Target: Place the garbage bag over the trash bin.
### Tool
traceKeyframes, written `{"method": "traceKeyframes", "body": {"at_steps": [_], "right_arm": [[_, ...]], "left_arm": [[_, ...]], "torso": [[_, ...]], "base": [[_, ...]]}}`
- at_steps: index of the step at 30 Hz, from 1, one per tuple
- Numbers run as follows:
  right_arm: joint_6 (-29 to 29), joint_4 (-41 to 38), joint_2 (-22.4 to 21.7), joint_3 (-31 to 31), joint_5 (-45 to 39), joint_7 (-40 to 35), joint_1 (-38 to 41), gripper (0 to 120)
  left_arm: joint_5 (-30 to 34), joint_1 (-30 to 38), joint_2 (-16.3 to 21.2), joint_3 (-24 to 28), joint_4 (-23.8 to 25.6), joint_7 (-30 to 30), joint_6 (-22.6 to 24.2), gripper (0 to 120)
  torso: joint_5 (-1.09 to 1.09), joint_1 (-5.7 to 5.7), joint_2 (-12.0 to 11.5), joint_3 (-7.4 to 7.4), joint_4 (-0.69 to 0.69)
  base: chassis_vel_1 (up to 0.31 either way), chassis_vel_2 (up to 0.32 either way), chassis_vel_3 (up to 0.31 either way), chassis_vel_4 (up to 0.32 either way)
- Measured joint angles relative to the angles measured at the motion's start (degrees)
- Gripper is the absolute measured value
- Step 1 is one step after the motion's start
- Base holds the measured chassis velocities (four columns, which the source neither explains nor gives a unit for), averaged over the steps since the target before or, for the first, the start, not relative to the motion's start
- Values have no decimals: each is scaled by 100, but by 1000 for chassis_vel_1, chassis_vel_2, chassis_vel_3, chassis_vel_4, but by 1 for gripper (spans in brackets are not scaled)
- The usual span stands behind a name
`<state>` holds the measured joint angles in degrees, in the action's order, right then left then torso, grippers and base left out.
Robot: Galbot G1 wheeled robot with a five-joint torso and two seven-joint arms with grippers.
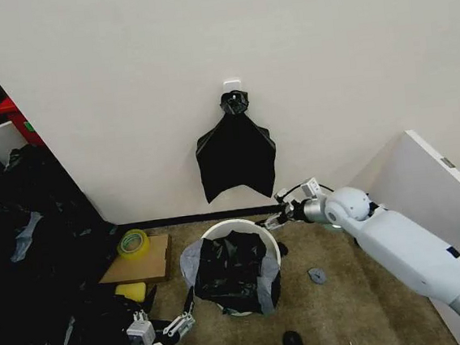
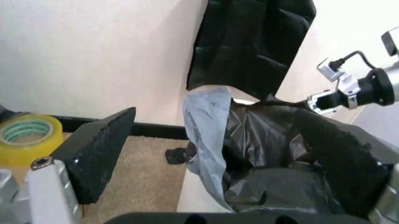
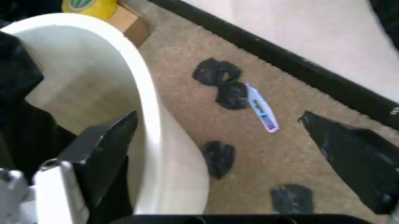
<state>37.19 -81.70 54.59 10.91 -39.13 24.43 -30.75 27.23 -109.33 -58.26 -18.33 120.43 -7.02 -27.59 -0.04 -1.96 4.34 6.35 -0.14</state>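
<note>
The trash bin (image 1: 237,226) is a round white bucket standing on the carpet by the wall. The garbage bag (image 1: 233,272) sits inside it, black and crinkled, with greyish edges folded over the left and front-right rim; the far rim is bare. My left gripper (image 1: 182,321) is low at the bin's front left, open, its fingers (image 2: 96,151) spread wide toward the bag's folded edge (image 2: 203,135). My right gripper (image 1: 270,220) is at the far right rim, open, with one finger (image 3: 106,144) inside the bin wall (image 3: 156,140) and the other outside over the carpet.
A flat black bundle (image 1: 236,160) hangs on the wall behind the bin. A yellow tape roll (image 1: 133,243) lies on cardboard (image 1: 141,267) to the left, beside a heap of black plastic (image 1: 27,265). A white panel (image 1: 440,193) stands on the right. Small scraps (image 1: 292,342) litter the carpet.
</note>
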Motion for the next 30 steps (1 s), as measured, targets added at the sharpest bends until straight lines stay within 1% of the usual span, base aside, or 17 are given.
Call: {"method": "traceKeyframes", "body": {"at_steps": [3, 5, 6, 9, 10, 11, 13, 14, 16, 18, 19, 20, 22, 24, 25, 28, 30], "right_arm": [[4, 50, 60, 23, -24, 42, 2, 91], [9, 97, 127, 38, -15, 81, 2, 81], [9, 97, 127, 38, -15, 81, 2, 81], [9, 202, 220, 136, 41, 117, 4, 68], [9, 204, 244, 176, 52, 122, -7, 61], [9, 204, 244, 176, 52, 122, -7, 61], [10, 184, 247, 209, 56, 123, -14, 53], [10, 184, 247, 209, 56, 123, -14, 53], [19, 161, 259, 219, 51, 123, -15, 41], [23, 149, 262, 243, 48, 123, -14, 34], [24, 143, 263, 258, 47, 123, -14, 27], [24, 143, 263, 258, 47, 123, -14, 27], [25, 134, 266, 272, 46, 120, -15, 20], [27, 123, 277, 277, 46, 114, -27, 10], [27, 123, 277, 277, 46, 114, -27, 10], [30, 107, 286, 278, 46, 89, -42, 1], [30, 107, 289, 278, 46, 71, -44, 1]], "left_arm": [[0, 15, -8, 8, 2, 0, 16, 100], [4, 29, -10, 14, 2, 0, 28, 100], [4, 29, -10, 14, 2, 0, 28, 100], [6, 76, -5, 36, -9, 0, 44, 100], [6, 108, 10, 55, -28, -1, 53, 100], [6, 108, 10, 55, -28, -1, 53, 100], [6, 136, 35, 70, -32, -2, 56, 100], [6, 136, 35, 70, -32, -2, 56, 100], [18, 152, 41, 72, -32, -3, 60, 100], [20, 153, 40, 73, -32, -4, 60, 100], [20, 150, 38, 73, -32, -4, 60, 100], [20, 150, 38, 73, -32, -4, 60, 100], [21, 138, 36, 73, -32, -5, 60, 100], [22, 116, 37, 77, -32, -6, 58, 100], [22, 116, 37, 77, -32, -6, 58, 100], [14, 99, 28, 92, -30, -6, 51, 100], [14, 99, 24, 95, -28, -6, 51, 100]], "torso": [[0, 0, 0, 0, -1], [-1, 0, 0, 0, 0], [-1, 0, 0, 0, 0], [0, 0, 0, 0, -1], [0, 0, 0, 0, 0], [0, 0, 0, 0, 0], [0, 0, 0, 0, -1], [0, 0, 0, 0, -1], [-1, 0, 0, 0, -1], [0, 0, 0, -1, -1], [0, 0, 0, 0, -1], [0, 0, 0, 0, -1], [0, 0, 0, -1, -1], [0, 0, 0, -1, 0], [0, 0, 0, -1, 0], [1, 0, 0, -1, -1], [0, 0, 0, 0, -1]], "base": [[0, 0, 0, 0], [0, 0, 0, 0], [0, 0, 0, 0], [0, 0, 0, 0], [0, 0, 0, 0], [0, 0, 0, 0], [0, 0, 0, 0], [0, 0, 0, 0], [0, 0, 0, 0], [0, 0, 0, 0], [0, 0, 0, 0], [0, 0, 0, 0], [0, 0, 0, 0], [0, 0, 0, 0], [0, 0, 0, 0], [0, 0, 0, 0], [0, 0, 0, 0]]}}
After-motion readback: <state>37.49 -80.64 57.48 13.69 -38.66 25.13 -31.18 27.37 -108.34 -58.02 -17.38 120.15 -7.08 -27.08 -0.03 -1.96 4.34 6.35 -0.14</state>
